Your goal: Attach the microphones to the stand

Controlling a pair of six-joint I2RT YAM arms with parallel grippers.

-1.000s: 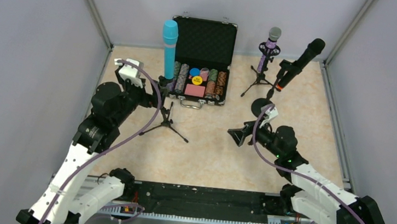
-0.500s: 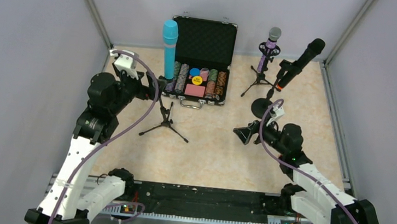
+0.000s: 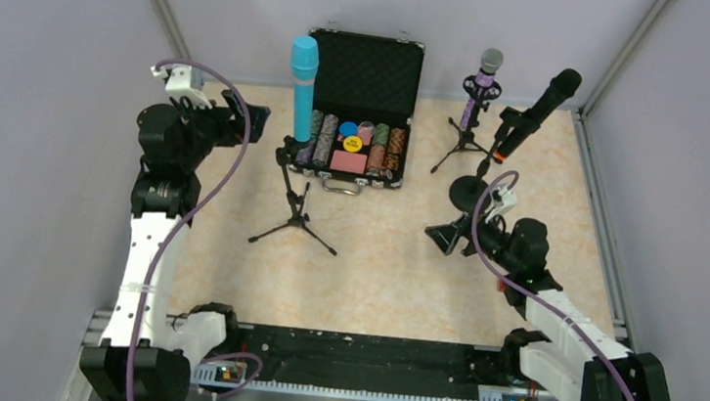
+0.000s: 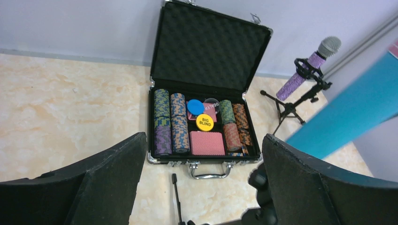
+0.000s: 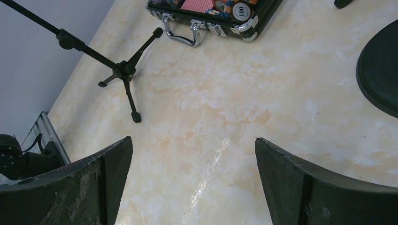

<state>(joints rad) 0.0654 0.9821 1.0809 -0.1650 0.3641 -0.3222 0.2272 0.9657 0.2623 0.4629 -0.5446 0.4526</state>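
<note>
Hovering high, left hand — right hand low

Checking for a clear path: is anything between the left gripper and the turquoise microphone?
Nothing visible. The left gripper, open, hangs just left of the turquoise microphone, with only air between them. The microphone stands upright in its tripod stand; the chip case lies beyond it.
</note>
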